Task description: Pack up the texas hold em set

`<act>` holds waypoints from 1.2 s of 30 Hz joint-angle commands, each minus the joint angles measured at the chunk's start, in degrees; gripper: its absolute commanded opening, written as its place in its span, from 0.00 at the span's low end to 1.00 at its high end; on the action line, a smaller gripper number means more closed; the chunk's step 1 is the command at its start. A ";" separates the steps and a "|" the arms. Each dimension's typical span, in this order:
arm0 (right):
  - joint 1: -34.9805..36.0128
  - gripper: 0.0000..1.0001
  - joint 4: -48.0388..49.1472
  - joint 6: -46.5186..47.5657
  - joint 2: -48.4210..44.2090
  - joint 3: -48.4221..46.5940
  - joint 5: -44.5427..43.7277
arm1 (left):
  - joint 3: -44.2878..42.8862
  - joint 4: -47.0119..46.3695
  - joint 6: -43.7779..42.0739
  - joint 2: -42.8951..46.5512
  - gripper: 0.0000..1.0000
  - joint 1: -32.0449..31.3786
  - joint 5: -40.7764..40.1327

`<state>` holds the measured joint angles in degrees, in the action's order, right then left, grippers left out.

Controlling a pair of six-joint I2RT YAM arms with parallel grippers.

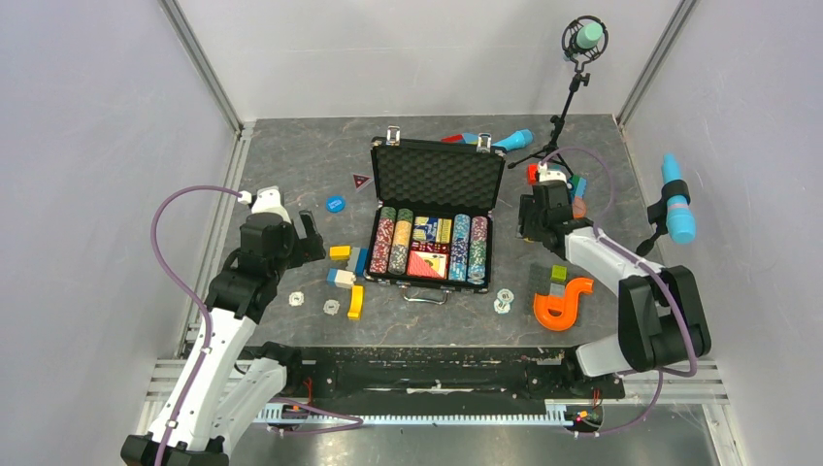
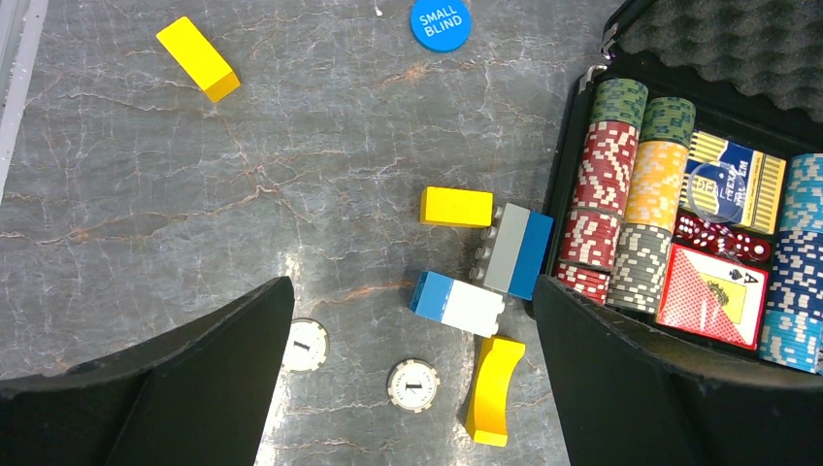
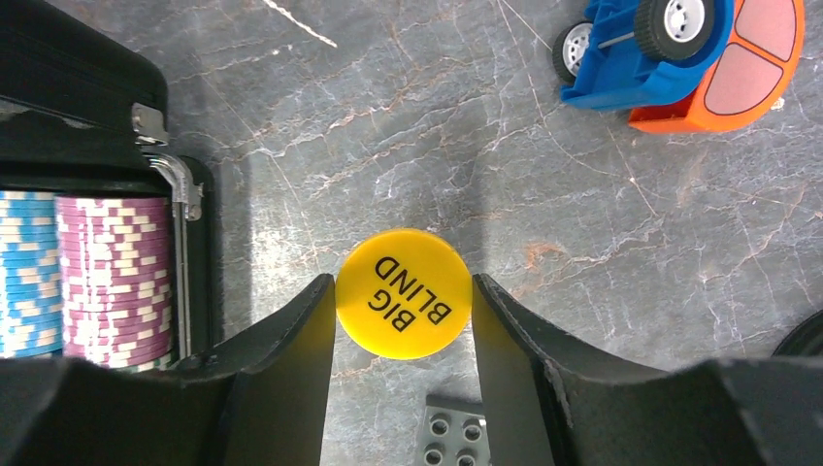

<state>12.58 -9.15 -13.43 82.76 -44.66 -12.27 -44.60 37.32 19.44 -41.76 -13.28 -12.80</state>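
The black poker case (image 1: 427, 282) sits open mid-table, its foam lid (image 1: 439, 175) standing up on the far side and its tray full of chip rows and cards. Just right of it, held above the table (image 1: 291, 155), is the yellow BIG BLIND button (image 3: 404, 293). My right tool (image 3: 404, 282) is about half closed with a fingertip pressed on each side of the button's rim. The button has left the surface.

My worry is the grip itself. The disc is thin and held only by its edge, so a slight tilt or an uneven squeeze could flip it out or send it skidding towards the grey block (image 3: 451, 427). The case wall and its metal stay are close on the left beside the purple chip row (image 3: 116, 282); a low carry could clip them and jolt the lid down.

My left tool (image 2: 412, 286) hangs fully open and holds nothing, above two white chips (image 2: 305, 345) and toy blocks (image 2: 458, 303). The SMALL BLIND button (image 2: 440, 23) lies farther off. Closing the lid too soon would leave these pieces behind.
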 commanded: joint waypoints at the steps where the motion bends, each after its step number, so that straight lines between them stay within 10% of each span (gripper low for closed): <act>1: 0.52 0.51 0.14 0.39 -3.23 -0.06 1.44 | 0.12 -1.86 -1.25 -0.03 1.00 -0.17 0.96; 36: 28.66 0.52 0.17 -0.61 10.42 -18.87 -4.08 | 0.13 -1.81 -1.26 0.21 1.00 -0.17 1.11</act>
<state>38.74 -11.14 -15.29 90.21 -58.30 -14.79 -44.60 37.34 19.44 -41.76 -13.28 -11.90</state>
